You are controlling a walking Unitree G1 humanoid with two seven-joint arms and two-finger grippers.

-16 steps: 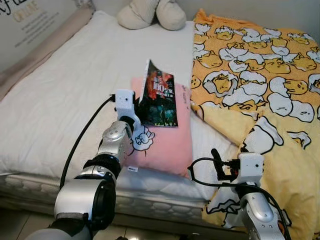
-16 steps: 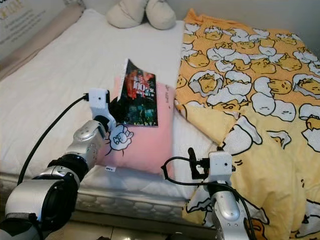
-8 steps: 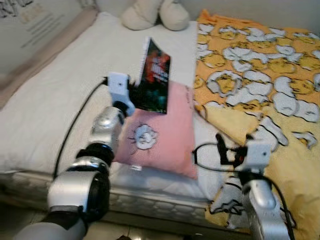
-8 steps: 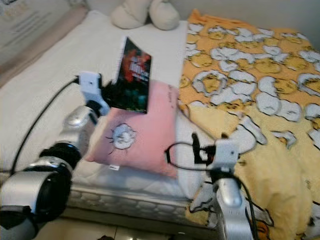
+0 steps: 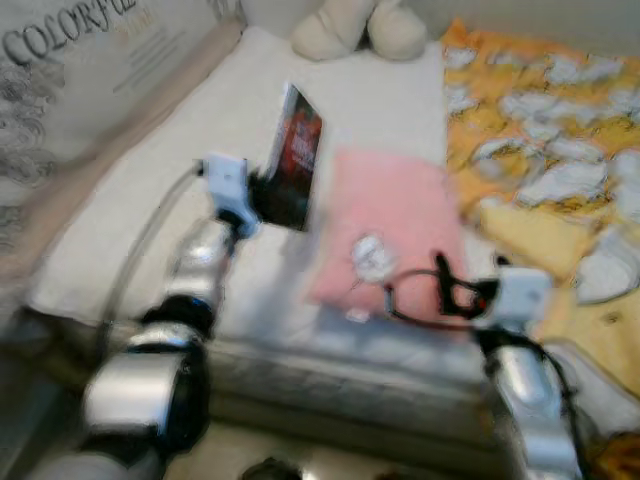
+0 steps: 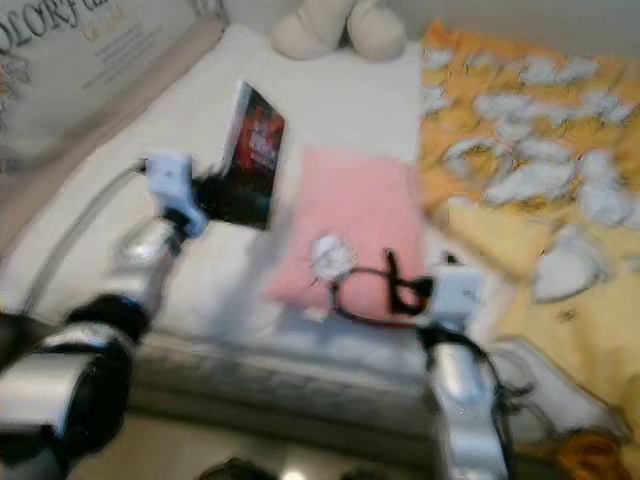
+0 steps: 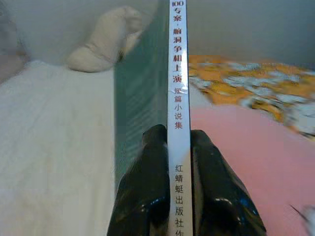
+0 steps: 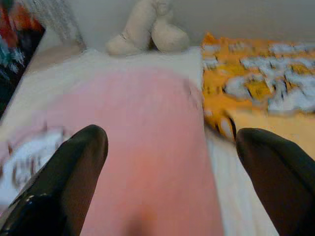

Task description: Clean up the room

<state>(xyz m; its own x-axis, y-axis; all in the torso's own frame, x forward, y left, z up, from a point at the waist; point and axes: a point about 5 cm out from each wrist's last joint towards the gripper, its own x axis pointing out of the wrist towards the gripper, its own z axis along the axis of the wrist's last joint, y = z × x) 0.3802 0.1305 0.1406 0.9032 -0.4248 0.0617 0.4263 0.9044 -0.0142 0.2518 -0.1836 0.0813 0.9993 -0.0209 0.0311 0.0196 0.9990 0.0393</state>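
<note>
My left gripper [image 5: 262, 190] is shut on a dark book [image 5: 296, 158] and holds it upright above the white mattress [image 5: 180, 190], left of the pink pillow [image 5: 385, 225]. In the left wrist view the book's white spine [image 7: 178, 88] stands between the two black fingers [image 7: 147, 191]. My right gripper [image 5: 440, 285] is open, hovering over the pillow's near edge; the right wrist view shows its spread fingers [image 8: 64, 172] above the pink pillow [image 8: 147, 147].
A yellow blanket with a cartoon egg pattern [image 5: 545, 140] covers the bed's right side. A cream plush toy [image 5: 350, 30] lies at the head of the bed. A printed panel [image 5: 70, 70] runs along the left. The picture is blurred.
The camera has swung left, shifting the whole scene. The left gripper has lifted the book off the pillow and carried it left, now upright over the mattress. The right gripper stays open.
</note>
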